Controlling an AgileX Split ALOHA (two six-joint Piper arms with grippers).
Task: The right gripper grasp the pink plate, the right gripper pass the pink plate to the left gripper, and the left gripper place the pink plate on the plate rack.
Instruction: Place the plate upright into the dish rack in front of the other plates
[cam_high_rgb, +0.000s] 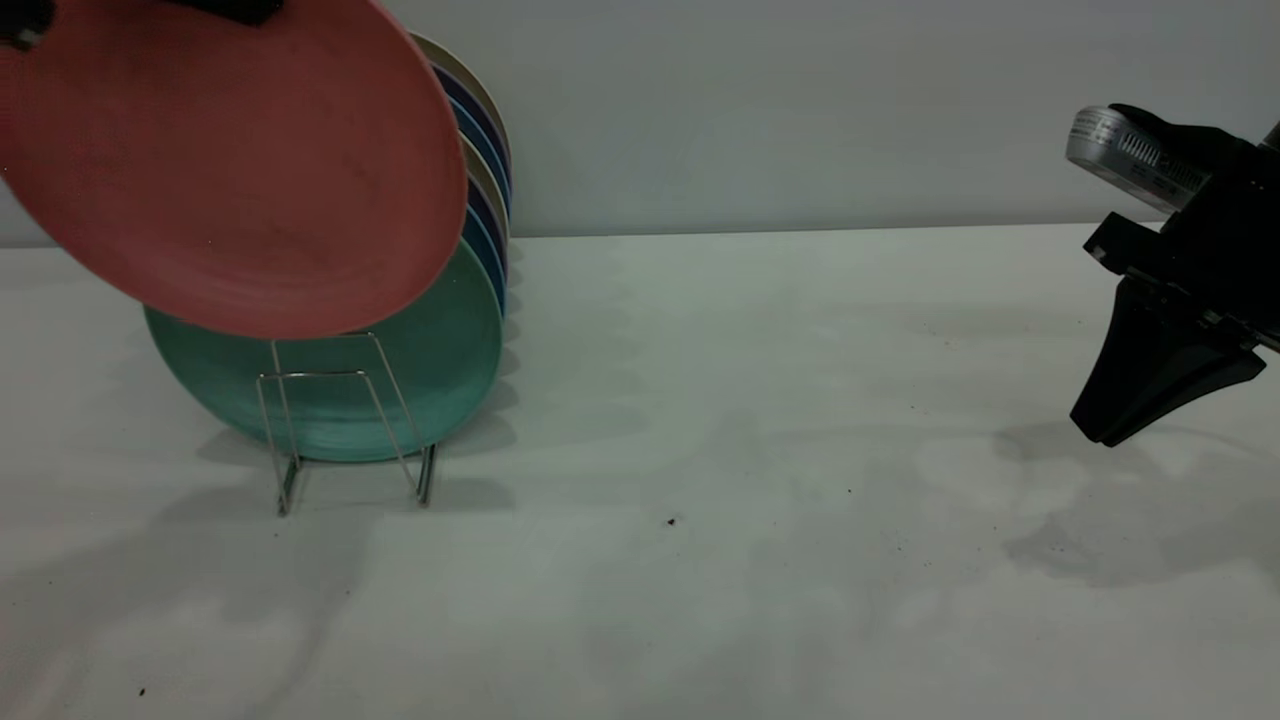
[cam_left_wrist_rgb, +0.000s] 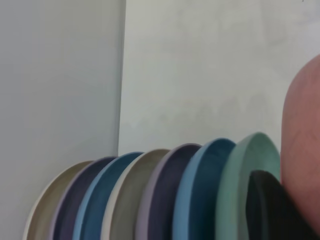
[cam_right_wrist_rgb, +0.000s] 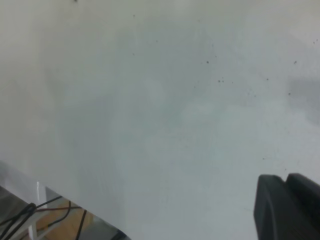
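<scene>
Pink plate (cam_high_rgb: 215, 165) hangs tilted in the air near the back left corner of the bench (cam_high_rgb: 760, 420), held at its upper rim by my left gripper (cam_high_rgb: 235, 8), which shows only as a dark sliver at the top of the exterior view. In my left wrist view one black finger (cam_left_wrist_rgb: 272, 207) lies against the plate's face, so my left gripper is clenched on the pink plate. The plate's lower edge overlaps the green plate (cam_high_rgb: 400, 380), the frontmost of the row of plates (cam_left_wrist_rgb: 150, 200) standing on edge in the plate rack (cam_high_rgb: 345, 425). The rack's two front wire loops stand bare in front of the green plate.

My right gripper (cam_high_rgb: 1150, 385) hangs above the bench by the right edge, well apart from the rack, holding nothing; its fingers appear pressed together.
</scene>
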